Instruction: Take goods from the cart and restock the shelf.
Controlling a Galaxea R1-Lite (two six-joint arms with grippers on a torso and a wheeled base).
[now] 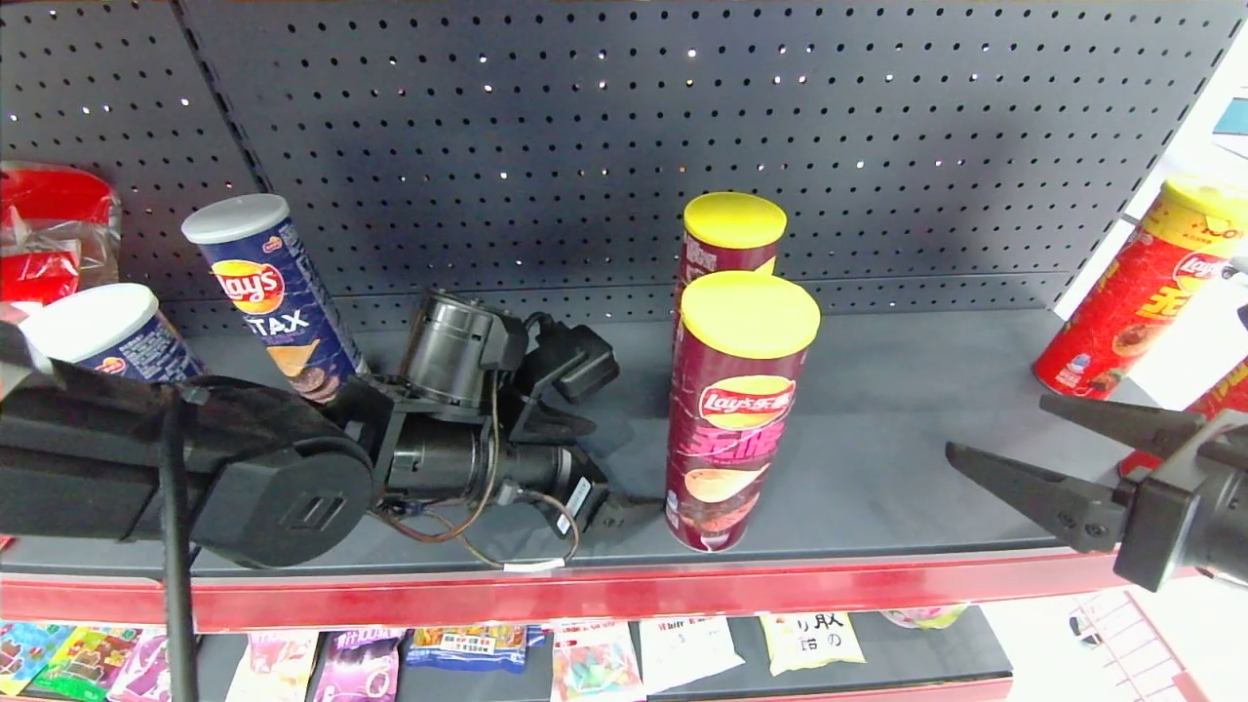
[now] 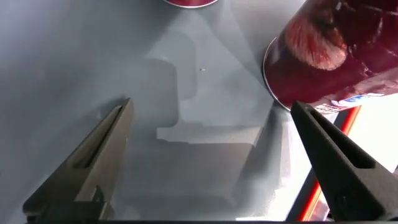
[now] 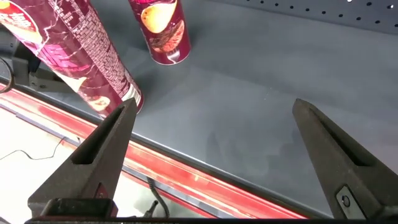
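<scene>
Risk first. On my left stand the blue cans (image 1: pixel 273 292), and my left arm lies just in front of them. The taller one looks tilted, though that may be the head view's angle. If I swing that arm carelessly as I pull back, the elbow could knock it over into its neighbour.

My left tool (image 2: pixel 211 106) is released and holds nothing, its fingers spread over the bare shelf (image 1: pixel 877 468). One fingertip is just beside the base of the front maroon can (image 1: pixel 736 419). That can stands upright near the shelf's red lip (image 1: pixel 604 590). It is tall and narrow, so I judge it tippy: a sideways brush from that finger could topple it over the lip or back into the rear maroon can (image 1: pixel 731 234).

My right tool (image 1: pixel 996 427) is also released and empty, and hangs at the shelf's front edge, well apart from the maroon cans. Just to its right stand the red cans (image 1: pixel 1141 283), and a wide swing could clip them.

The count, from my left:
- Red packets (image 1: pixel 49 234) at the far end: I cannot tell how many.
- Blue cans with white lids: 2.
- Maroon cans with yellow lids: 2, one behind the other.
- Red cans: 2, the nearer one only partly visible.
- Tools: 2, both empty.
</scene>
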